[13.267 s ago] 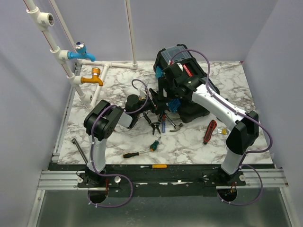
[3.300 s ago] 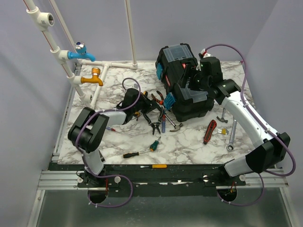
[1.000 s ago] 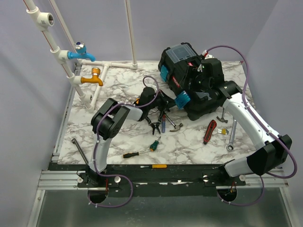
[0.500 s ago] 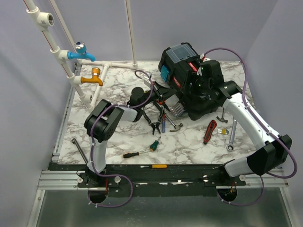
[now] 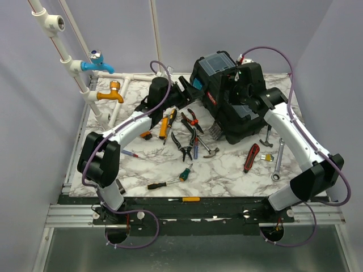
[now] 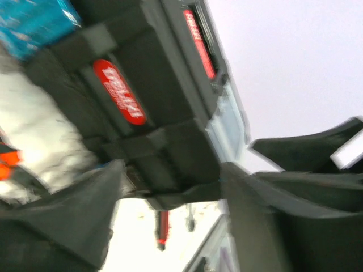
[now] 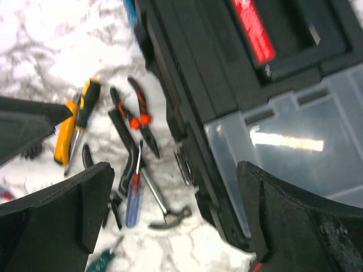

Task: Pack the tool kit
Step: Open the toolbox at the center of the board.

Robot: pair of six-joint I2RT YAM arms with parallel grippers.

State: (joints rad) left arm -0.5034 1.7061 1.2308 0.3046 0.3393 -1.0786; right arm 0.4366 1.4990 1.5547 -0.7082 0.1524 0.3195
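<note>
Left gripper (image 6: 170, 169) and right gripper (image 7: 173, 170) are near the toolbox (image 5: 227, 110), jaws spread empty; hand tools (image 5: 190, 136) beside it remain unpacked

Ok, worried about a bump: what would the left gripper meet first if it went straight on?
Probably the large black plastic toolbox with the red label, which sits straight ahead of the open left gripper; how far off it is remains unclear.
</note>
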